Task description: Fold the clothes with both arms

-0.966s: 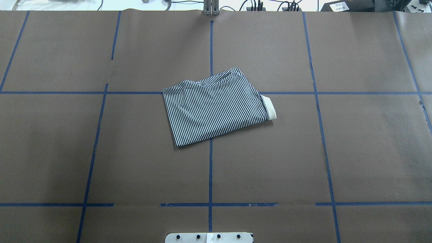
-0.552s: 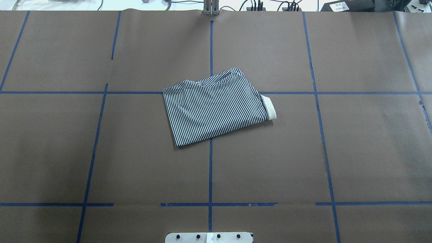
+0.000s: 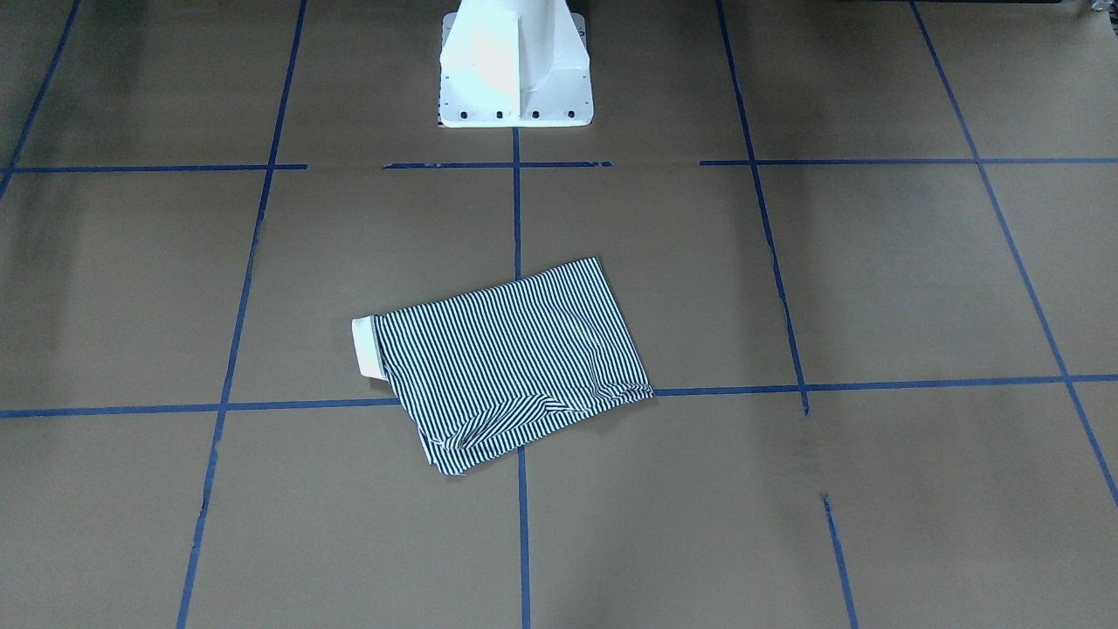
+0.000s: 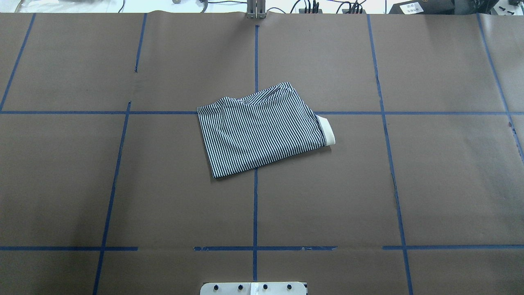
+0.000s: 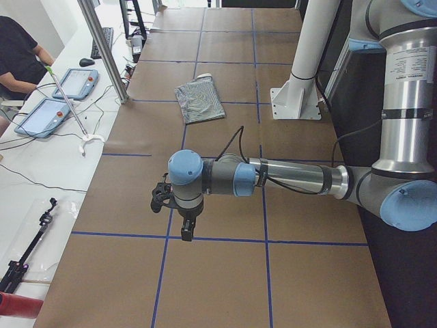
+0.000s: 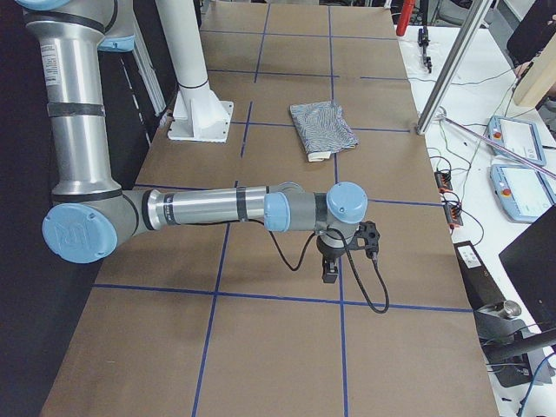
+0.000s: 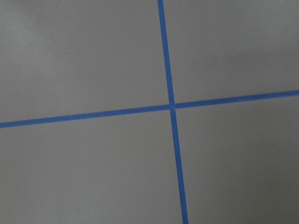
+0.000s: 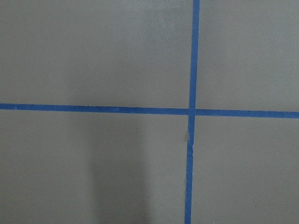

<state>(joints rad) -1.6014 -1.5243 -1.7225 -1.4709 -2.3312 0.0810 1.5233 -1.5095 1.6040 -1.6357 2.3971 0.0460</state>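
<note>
The striped polo shirt [image 4: 262,131] lies folded into a compact rectangle at the table's middle, its cream collar [image 4: 328,131] sticking out at one end. It also shows in the front view [image 3: 507,358] and both side views [image 5: 199,101] [image 6: 321,126]. No gripper touches it. My left gripper [image 5: 186,229] hangs over the table far from the shirt, seen only in the left side view; I cannot tell whether it is open. My right gripper [image 6: 331,269] hangs likewise at the other end, seen only in the right side view; I cannot tell its state.
The brown paper table [image 4: 123,184] carries a grid of blue tape lines [image 4: 255,205]. The white pedestal base [image 3: 515,61] stands at the robot's edge. Tablets [image 5: 41,116], cables and a metal post [image 5: 102,48] sit beyond the far edge, with a seated person [image 5: 17,55].
</note>
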